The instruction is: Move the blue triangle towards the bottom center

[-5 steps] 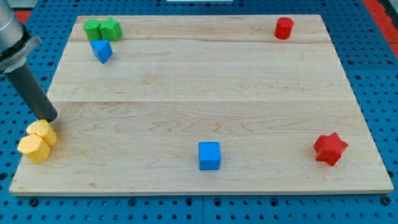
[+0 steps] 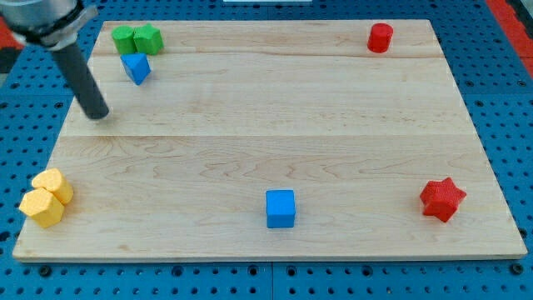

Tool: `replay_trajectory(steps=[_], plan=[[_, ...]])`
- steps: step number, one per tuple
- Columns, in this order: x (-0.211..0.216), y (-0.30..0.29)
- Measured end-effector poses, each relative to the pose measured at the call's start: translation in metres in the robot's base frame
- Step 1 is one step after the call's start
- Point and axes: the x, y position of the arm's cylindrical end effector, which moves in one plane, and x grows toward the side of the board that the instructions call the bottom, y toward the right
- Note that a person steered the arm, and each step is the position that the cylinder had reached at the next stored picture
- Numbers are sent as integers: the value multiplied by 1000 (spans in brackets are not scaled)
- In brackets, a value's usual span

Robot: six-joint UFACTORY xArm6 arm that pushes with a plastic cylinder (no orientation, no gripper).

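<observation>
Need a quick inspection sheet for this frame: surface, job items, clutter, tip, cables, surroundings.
Surface: wooden board, flat, light planks.
Job's things: blue triangle at the view's top left, just below the green blocks; not at bottom centre.
Clutter: blue cube at bottom centre; red cylinder at top right; red star at bottom right; two yellow blocks touching at bottom left.
Hand: none fitted; my tip rests on the board, below and left of the blue triangle, apart from it.
Cables: nothing seen.
Surroundings: blue perforated base around the board.
</observation>
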Motion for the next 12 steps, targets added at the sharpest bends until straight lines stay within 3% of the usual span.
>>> replay_trajectory(steps=[1, 2, 3, 5, 12], plan=[[-52, -2], [-65, -10], [-90, 26], [-71, 68], [-70, 175]])
